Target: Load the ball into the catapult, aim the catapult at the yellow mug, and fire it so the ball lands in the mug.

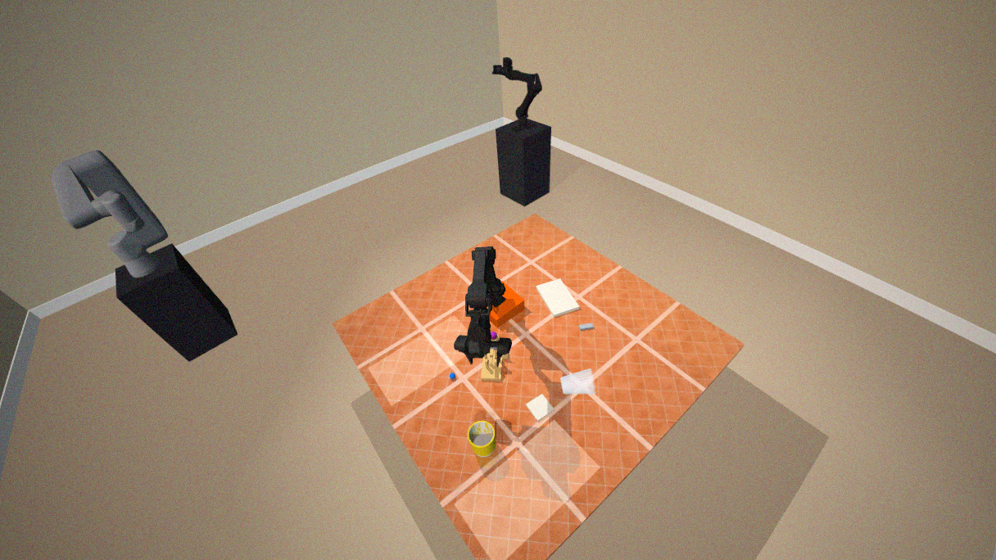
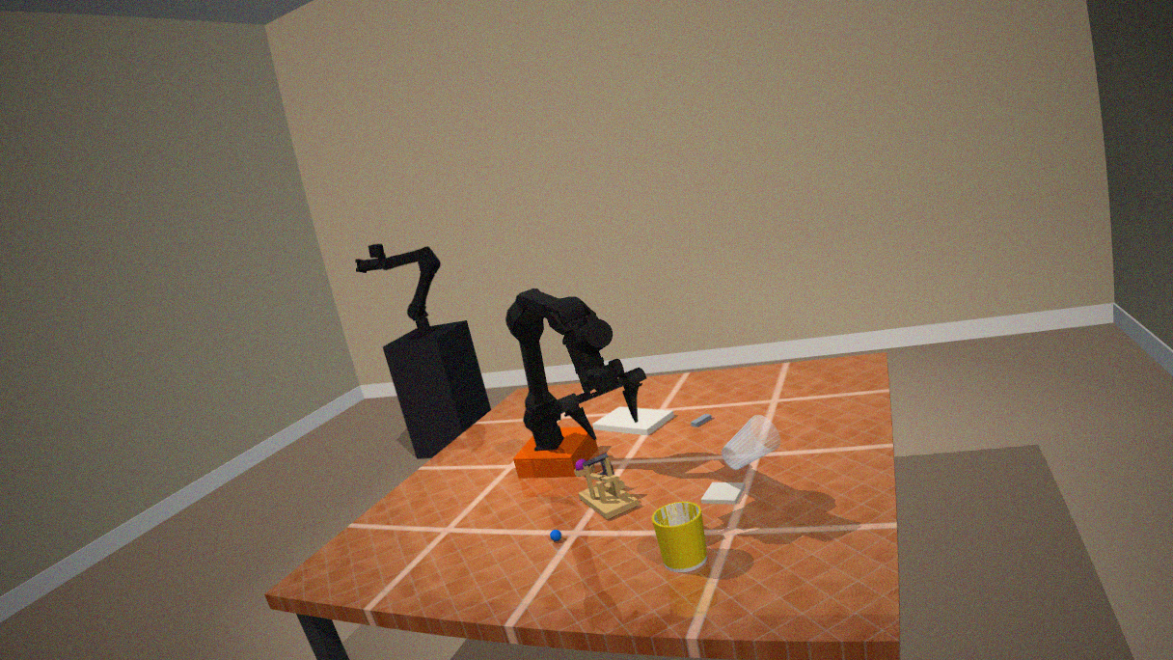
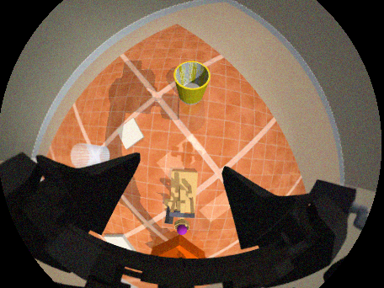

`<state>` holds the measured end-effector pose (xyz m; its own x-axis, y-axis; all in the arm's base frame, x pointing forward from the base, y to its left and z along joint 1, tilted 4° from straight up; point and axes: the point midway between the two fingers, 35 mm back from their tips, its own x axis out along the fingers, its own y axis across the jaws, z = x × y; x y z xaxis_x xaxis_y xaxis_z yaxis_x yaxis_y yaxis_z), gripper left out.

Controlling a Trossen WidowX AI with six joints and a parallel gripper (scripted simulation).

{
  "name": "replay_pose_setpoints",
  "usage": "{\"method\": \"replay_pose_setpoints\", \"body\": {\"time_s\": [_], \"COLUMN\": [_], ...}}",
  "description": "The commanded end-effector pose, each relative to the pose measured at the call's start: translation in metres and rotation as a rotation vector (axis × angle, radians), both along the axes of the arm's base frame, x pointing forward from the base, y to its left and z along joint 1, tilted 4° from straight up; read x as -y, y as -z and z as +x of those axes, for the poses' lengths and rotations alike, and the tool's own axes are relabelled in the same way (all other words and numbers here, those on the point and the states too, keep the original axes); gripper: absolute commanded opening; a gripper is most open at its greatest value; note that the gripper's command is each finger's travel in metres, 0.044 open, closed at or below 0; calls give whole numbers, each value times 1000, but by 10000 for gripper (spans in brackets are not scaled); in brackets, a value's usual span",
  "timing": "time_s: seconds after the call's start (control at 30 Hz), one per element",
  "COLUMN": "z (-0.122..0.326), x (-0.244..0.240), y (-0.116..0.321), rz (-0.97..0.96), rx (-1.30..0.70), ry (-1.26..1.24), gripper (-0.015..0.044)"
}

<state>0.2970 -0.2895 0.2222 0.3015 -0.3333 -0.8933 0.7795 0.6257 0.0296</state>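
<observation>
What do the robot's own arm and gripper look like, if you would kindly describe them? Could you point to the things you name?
The matte black arm [image 1: 480, 292] [image 2: 532, 352] has chunky rounded joints. Its black gripper [image 2: 613, 429] [image 3: 182, 164] has two wedge-shaped jaws tapering to narrow tips. No markings are discernible.

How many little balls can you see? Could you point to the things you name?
2. A purple ball [image 1: 493, 336] [image 2: 581, 464] [image 3: 182, 230] sits in the catapult's [image 1: 491, 376] [image 2: 608, 506] [image 3: 190, 185] cup; a blue ball [image 1: 452, 376] [image 2: 556, 535] lies on the table [image 1: 647, 376] [image 2: 459, 574] [image 3: 248, 101] beside it. The arm might hide more.
</observation>
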Motion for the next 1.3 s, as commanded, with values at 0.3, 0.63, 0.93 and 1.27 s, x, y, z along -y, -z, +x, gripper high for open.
{"method": "replay_pose_setpoints", "body": {"time_s": [0.3, 0.63, 0.93, 1.27], "z": [62, 62, 62, 62], "x": [64, 64, 64, 64], "y": [-61, -61, -61, -61], "rz": [-229, -229, -229, -229], "rx": [273, 273, 273, 273], "ry": [52, 52, 52, 52], "gripper": [440, 440, 414, 151]}}
